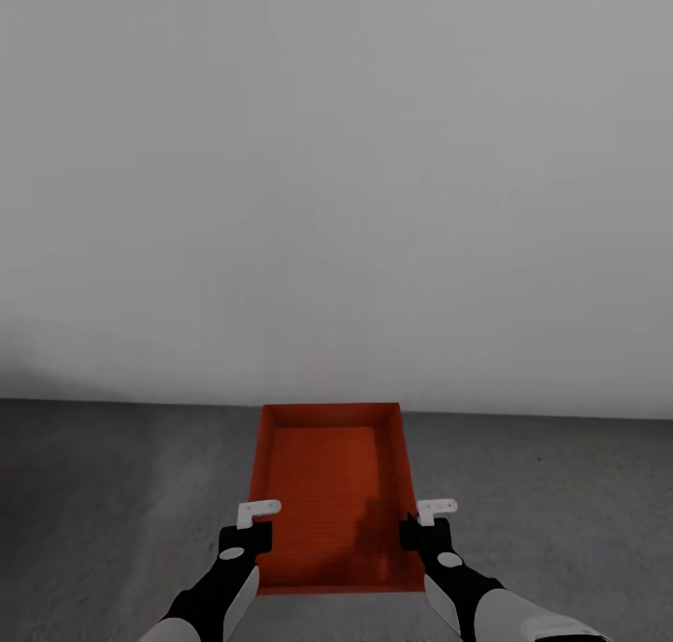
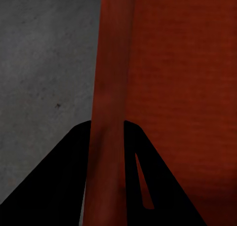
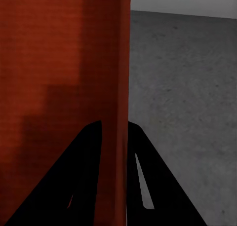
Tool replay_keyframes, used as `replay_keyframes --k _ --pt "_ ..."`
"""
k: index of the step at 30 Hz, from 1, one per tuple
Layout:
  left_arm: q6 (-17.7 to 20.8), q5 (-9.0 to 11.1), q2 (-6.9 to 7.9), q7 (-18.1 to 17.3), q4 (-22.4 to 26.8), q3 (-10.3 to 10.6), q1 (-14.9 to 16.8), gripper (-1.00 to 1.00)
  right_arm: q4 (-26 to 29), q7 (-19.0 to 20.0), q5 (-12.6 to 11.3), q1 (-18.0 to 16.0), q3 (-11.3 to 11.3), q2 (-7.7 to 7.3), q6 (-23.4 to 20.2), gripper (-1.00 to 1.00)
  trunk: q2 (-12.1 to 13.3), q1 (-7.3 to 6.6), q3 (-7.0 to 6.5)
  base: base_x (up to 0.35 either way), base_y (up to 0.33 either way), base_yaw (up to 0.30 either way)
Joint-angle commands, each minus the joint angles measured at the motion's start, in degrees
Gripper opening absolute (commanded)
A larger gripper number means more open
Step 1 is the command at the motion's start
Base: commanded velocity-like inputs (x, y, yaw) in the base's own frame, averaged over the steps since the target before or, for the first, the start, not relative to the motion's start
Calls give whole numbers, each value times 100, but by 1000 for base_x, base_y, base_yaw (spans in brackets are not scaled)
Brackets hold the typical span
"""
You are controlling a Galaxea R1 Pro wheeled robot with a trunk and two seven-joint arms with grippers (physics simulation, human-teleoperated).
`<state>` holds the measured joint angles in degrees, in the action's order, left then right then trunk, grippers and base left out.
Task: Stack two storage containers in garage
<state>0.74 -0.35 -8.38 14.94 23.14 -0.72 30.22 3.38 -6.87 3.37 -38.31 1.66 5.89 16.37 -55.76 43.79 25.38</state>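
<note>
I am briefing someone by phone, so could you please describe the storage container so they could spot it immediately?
Below the plain white wall, above the grey concrete floor, sits an open red-orange storage container. The left tool and right tool each clamp one of its long side walls; it is the only coloured thing there.

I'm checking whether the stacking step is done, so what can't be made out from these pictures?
- Under the storage container: head view, its own base hides whether it rests on the floor or on a second box.
- The container's outer wall faces: both wrist views, seen edge-on.
</note>
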Motion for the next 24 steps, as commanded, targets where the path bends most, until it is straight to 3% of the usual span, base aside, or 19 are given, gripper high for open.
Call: replay_keyframes --k 1,24 --pt "14 -97 47 54 261 -216 7 -100 -14 -43 -12 -1 -131 0 16 -100 -4 0 16 0 0 0" --pt "14 -97 47 52 261 -211 4 -100 -13 -43 -12 -1 -131 0 16 -100 -4 0 227 0 0 0"
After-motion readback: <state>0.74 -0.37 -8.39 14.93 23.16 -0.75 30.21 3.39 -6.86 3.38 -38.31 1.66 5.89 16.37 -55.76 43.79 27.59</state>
